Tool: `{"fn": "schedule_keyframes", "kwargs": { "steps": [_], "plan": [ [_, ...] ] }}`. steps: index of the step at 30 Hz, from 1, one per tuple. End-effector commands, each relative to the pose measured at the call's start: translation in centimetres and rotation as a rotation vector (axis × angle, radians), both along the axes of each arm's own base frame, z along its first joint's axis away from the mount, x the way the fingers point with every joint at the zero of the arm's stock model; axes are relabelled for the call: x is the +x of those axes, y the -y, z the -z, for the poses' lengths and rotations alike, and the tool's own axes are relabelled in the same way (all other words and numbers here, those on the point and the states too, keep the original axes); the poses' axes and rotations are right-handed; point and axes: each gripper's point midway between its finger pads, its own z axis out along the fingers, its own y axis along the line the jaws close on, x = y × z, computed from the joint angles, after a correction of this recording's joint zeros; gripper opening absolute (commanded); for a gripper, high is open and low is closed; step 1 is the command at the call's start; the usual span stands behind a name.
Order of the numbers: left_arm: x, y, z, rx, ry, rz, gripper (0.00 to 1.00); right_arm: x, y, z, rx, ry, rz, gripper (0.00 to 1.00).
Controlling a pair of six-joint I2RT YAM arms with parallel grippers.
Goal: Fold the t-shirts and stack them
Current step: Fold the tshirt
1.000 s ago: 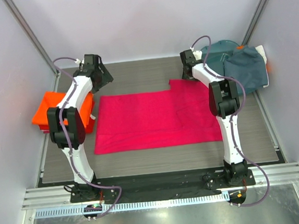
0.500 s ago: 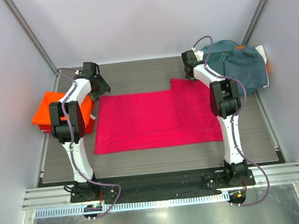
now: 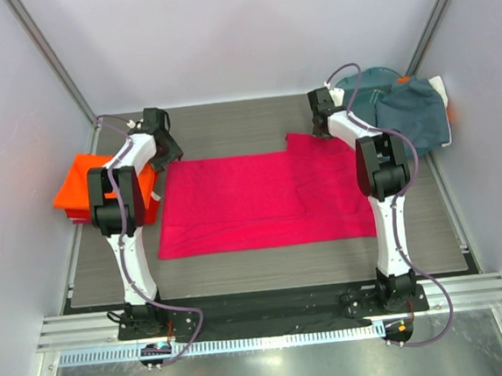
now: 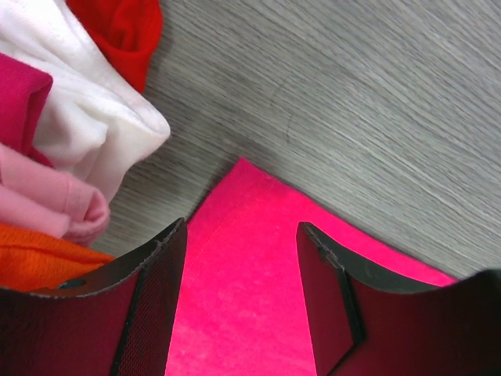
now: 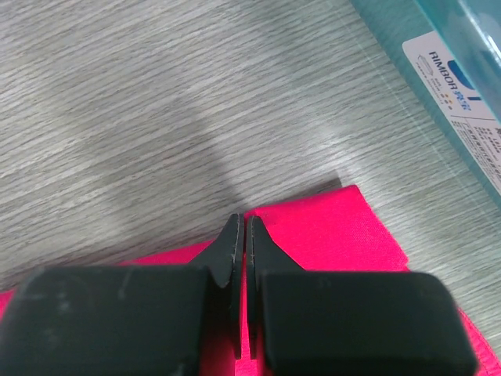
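Magenta t-shirt [image 3: 261,200] lies flat mid-table. We see the left gripper [image 4: 240,235], fingers apart, straddling its 10 o'clock corner. The right gripper [image 5: 241,223], fingers pressed together, sits at its 1 o'clock corner, and we cannot tell whether cloth is pinched. Orange t-shirt [image 3: 79,185] lies folded at 9 o'clock.

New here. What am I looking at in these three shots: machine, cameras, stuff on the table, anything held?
Two white robot arms are bolted at the near edge of the table. The wide picture looks down from above; the other two come from cameras on each wrist. A magenta t-shirt lies flat in the middle, a folded orange t-shirt at left, grey-blue t-shirts over a teal basket at right. The left tool is open, straddling the magenta shirt's far-left corner. The right tool is shut at its far-right edge; whether cloth is pinched is unclear.
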Motion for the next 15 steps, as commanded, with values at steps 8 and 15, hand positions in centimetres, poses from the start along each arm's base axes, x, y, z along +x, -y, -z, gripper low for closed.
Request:
{"fn": "schedule_keyframes", "kwargs": {
  "steps": [8, 15],
  "plan": [
    [1.1, -1.7, 2.0, 0.053, 0.015, -0.028, 0.56, -0.2, -0.5, -2.0, 0.053, 0.032, -0.02, 0.01],
    [1.3, -1.3, 3.2, 0.027, -0.002, -0.014, 0.53, -0.4, -0.5, -1.9, 0.052, 0.032, -0.026, 0.01]
  ]
}}
